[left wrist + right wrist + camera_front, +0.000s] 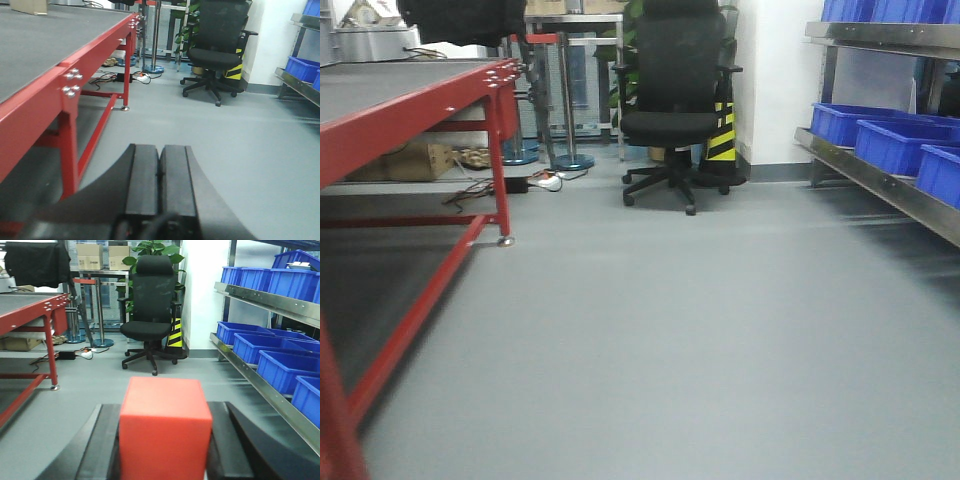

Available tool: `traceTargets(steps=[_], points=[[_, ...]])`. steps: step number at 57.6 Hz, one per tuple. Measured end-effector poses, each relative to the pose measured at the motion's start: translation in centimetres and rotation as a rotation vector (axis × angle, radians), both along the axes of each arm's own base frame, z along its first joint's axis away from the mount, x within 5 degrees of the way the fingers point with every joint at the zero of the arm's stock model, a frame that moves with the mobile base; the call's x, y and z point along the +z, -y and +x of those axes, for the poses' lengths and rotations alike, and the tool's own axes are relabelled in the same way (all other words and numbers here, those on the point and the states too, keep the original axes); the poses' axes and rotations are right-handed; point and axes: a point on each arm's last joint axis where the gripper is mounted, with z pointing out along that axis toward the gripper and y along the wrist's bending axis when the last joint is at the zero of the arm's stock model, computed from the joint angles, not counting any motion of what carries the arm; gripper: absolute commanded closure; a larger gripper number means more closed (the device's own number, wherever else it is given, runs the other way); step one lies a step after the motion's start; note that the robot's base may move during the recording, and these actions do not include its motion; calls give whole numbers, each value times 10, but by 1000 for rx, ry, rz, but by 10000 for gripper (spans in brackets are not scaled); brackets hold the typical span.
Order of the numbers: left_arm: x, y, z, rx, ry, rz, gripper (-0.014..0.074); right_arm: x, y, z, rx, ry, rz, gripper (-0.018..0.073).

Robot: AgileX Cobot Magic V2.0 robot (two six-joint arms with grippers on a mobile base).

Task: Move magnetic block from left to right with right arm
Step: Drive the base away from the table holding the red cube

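Note:
The magnetic block (164, 429) is a plain red cube that fills the bottom middle of the right wrist view. My right gripper (162, 412) is shut on it, one black finger pressed against each side, and holds it above the grey floor. In the left wrist view my left gripper (159, 150) is shut, its two black pads touching with nothing between them, low beside the red table (75, 60). Neither gripper nor the block shows in the front view.
The red-framed table (410, 100) with a dark top stands at the left. A black office chair (672, 110) stands straight ahead by a yellow-black striped cone (723, 135). Metal shelves with blue bins (890, 140) line the right. Cardboard boxes (90, 256) sit at the back.

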Motion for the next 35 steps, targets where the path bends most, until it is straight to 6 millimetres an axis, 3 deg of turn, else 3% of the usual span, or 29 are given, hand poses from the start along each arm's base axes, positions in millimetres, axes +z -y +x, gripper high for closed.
traceTargets(steps=[35], points=[[0, 0, 0, 0, 0, 0, 722, 0, 0, 0, 0, 0, 0, 263]])
